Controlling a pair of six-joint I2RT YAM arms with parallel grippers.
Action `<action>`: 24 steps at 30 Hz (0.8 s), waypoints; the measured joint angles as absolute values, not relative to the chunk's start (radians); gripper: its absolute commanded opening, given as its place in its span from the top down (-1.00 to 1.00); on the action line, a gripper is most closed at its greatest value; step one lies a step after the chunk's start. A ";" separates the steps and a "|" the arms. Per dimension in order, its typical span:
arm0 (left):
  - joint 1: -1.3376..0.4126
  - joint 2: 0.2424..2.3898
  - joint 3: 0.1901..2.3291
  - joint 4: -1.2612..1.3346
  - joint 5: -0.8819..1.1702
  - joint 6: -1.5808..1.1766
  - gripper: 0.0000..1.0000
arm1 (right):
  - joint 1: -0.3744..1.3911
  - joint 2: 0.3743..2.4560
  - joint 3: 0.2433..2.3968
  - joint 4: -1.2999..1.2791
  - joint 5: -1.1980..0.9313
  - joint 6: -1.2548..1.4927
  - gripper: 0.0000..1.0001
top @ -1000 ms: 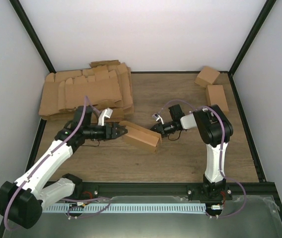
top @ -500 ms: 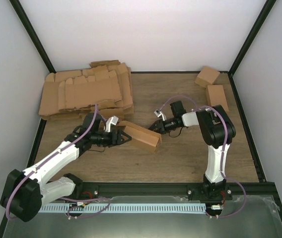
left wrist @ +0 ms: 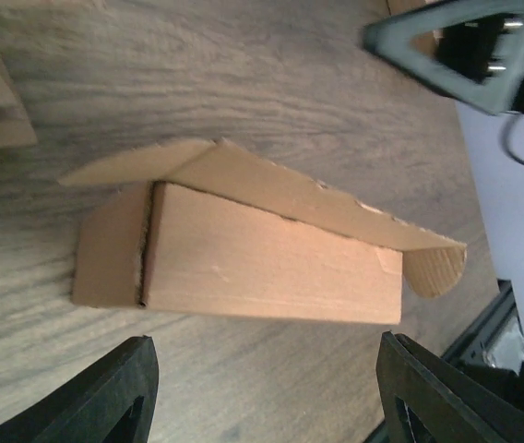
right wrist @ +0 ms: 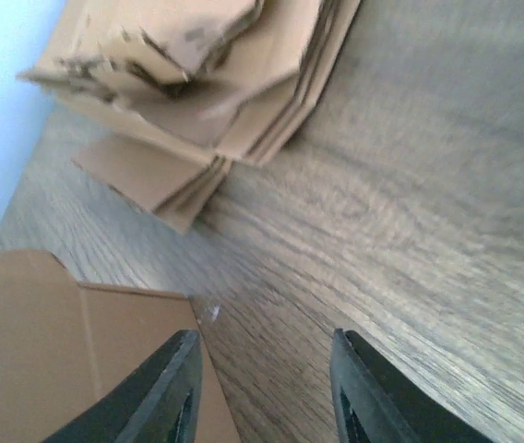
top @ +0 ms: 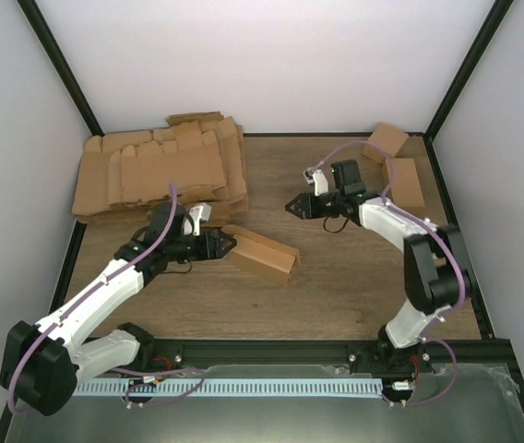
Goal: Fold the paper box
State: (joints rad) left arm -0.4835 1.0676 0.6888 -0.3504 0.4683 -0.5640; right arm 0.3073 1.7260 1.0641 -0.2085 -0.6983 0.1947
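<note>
Two grippers, both clear of the cardboard. Paper box (top: 262, 251) lies on the tabletop (top: 336, 286) at the centre: an oblong form, its long lid flap lifted along one edge and a rounded tab curling at one end. Left gripper (top: 228, 244) points at the box's left end, close by, jaws spread wide with nothing between them. Right gripper (top: 291, 207) sits apart from the box, farther back, fingers parted and empty. Stack of flat blanks (top: 160, 171) fills the far left corner. Small folded boxes (top: 402, 182) lie far right.
</note>
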 measured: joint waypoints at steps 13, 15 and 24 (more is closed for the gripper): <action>-0.451 1.066 0.700 -0.344 0.359 -0.534 -0.61 | 0.389 1.255 0.904 -0.294 -0.485 0.281 -0.53; -0.451 1.071 0.700 -0.339 0.349 -0.523 -0.76 | 0.407 1.200 0.870 -0.313 -0.461 0.299 -0.75; -0.449 1.080 0.697 -0.290 0.329 -0.487 -1.00 | 0.490 0.995 0.694 -0.337 -0.381 0.446 -1.00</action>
